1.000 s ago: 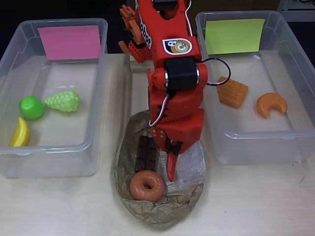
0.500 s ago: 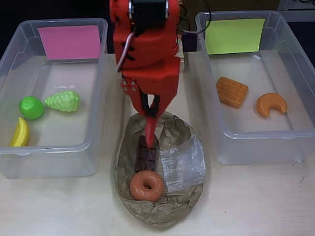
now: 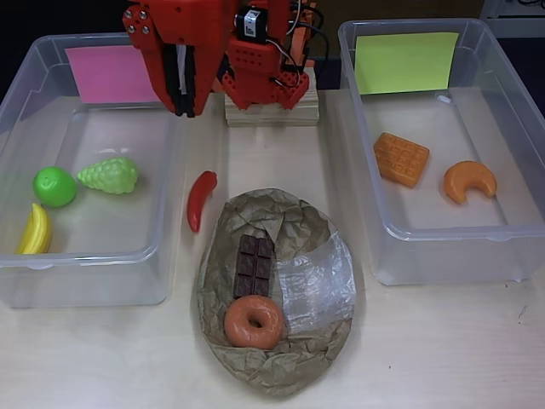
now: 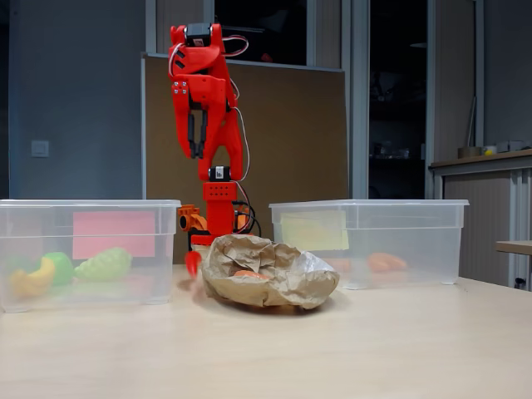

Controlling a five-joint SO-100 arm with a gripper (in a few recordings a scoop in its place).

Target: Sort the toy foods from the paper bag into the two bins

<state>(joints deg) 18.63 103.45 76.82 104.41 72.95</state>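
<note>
My red gripper (image 3: 182, 109) (image 4: 197, 152) hangs closed and empty, raised high over the right rim of the pink-labelled bin (image 3: 94, 264) (image 4: 83, 212). A red chili (image 3: 200, 200) (image 4: 193, 263) lies outside that bin, in the gap between its right wall and the paper bag (image 3: 281, 362) (image 4: 266, 270). On the bag rest a brown chocolate bar (image 3: 255, 264) and a donut (image 3: 253, 321). The pink-labelled bin holds a green apple (image 3: 54, 186), grapes (image 3: 109, 175) and a banana (image 3: 34, 230). A waffle (image 3: 401, 158) and a croissant (image 3: 469, 181) sit in the yellow-green-labelled bin (image 3: 443, 256) (image 4: 374, 241).
The arm's base stands on a wooden block (image 3: 271, 109) between the bins at the back. A clear tape patch (image 3: 317, 281) covers the bag's right side. Bare tabletop (image 3: 443, 349) stretches along the front.
The gripper rose from the bag holding the chili and swung left toward the pink-labelled bin. The chili now lies beside that bin's right wall.
</note>
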